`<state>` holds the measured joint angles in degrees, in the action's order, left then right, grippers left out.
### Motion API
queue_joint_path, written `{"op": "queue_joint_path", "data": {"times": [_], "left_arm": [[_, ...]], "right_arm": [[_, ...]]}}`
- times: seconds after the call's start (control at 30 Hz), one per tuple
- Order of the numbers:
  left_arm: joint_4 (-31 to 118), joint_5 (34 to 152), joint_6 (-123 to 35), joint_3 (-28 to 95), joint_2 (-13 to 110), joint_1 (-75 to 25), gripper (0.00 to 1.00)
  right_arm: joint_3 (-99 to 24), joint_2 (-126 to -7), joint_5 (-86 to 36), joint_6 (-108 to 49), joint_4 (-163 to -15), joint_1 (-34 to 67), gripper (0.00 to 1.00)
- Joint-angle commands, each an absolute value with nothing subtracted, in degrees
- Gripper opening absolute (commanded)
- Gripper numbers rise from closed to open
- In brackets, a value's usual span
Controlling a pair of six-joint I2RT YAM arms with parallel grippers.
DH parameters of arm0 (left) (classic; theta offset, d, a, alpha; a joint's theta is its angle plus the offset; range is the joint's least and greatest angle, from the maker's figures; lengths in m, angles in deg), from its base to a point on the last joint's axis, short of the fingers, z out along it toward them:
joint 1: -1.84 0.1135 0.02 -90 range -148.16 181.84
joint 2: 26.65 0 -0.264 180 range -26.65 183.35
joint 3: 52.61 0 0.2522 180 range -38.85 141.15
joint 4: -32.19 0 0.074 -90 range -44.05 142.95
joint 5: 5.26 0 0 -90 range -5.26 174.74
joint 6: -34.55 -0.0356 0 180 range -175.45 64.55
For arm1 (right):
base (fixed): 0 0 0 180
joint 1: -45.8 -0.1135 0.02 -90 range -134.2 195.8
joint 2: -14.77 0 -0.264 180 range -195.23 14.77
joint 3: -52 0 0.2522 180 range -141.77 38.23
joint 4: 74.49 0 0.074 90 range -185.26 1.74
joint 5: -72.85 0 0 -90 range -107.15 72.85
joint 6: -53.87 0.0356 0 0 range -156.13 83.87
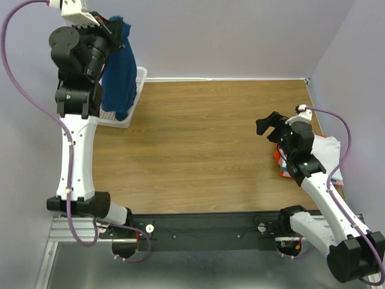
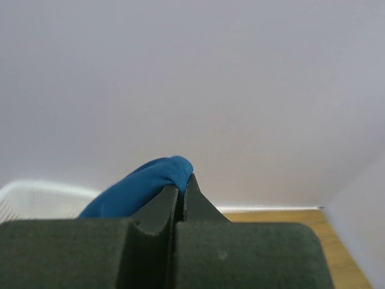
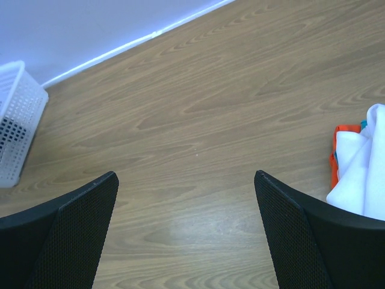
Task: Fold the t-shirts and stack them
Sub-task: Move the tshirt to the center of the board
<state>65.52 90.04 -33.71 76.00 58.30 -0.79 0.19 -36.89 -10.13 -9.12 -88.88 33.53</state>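
1. A good part of the job looks done. A stack (image 1: pixel 329 150) of folded tees sits at the table's (image 1: pixel 204 144) right edge, beside the right arm. A white tee (image 3: pixel 367 174) is on top and an orange tee (image 3: pixel 343 129) shows underneath.
2. I can't count the whole pile. The arm covers part of it, and the wrist view catches only its corner.
3. What's left, as I judge it, is the blue tee (image 1: pixel 120 72). It has to be laid flat on the table, folded, and added to the stack.
4. The blue tee is up in the air at the far left, hanging from the left gripper (image 2: pixel 181 188). Its lower end dangles over the white basket (image 1: pixel 140 77).
5. The left gripper's jaws are pinched tight on a bunched fold of the blue cloth, which bulges out above the tips.
6. The right gripper (image 3: pixel 186 180) is spread wide with nothing between its fingers. It hovers over bare wood just left of the stack.
7. The blue tee is a deep teal-blue. It hangs long, narrow and gathered, like a limp rope rather than a spread sheet, and no print shows from here.
8. It will need opening out before any neat fold is possible.
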Motion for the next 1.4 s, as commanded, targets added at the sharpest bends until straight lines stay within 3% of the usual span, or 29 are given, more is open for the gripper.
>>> {"op": "queue_joint_path", "data": {"times": [0.0, 0.27, 0.53, 0.7, 0.87, 0.9, 1.2, 1.37], "left_arm": [[57.3, 100.73, -36.82, 80.59, 53.34, -5.18, 0.0], [53.51, 113.28, -36.47, 82.17, 51.57, -15.28, 0.0], [50.44, 111.99, -37.0, 80.17, 51.93, -26.1, 0.0], [44.73, 107.69, -34.19, 61.65, 49.3, -27.25, 0.0], [38.83, 93.64, -30.41, 40.29, 47.09, -27.25, 0.0], [37.09, 90.75, -28.14, 30.95, 47.53, -27.08, 0.0], [35.58, 89.22, -23.72, 16.71, 55.17, -23.83, 0.0], [35.14, 89.58, -23.11, 14.16, 58.16, -22.68, 0.0]], "right_arm": [[0.79, -35.07, -7.57, -8.36, -89.57, 33.67, 1.0], [1.41, -33.14, -5.99, -8.35, -89.31, 33.67, 1.0], [2.11, -31.2, -5.2, -8.71, -89.22, 33.67, 1.0], [2.46, -30.93, -5.72, -9.76, -89.22, 33.67, 1.0], [2.11, -35.49, -10.46, -10.64, -89.75, 33.76, 1.0], [1.59, -37.86, -14.48, -11.68, -90.1, 33.67, 1.0], [-1.41, -50.25, -29.62, -13.19, -98.44, 32.62, 0.98], [-1.49, -53.52, -27.44, -11.52, -101.26, 23.86, 0.98]]}}
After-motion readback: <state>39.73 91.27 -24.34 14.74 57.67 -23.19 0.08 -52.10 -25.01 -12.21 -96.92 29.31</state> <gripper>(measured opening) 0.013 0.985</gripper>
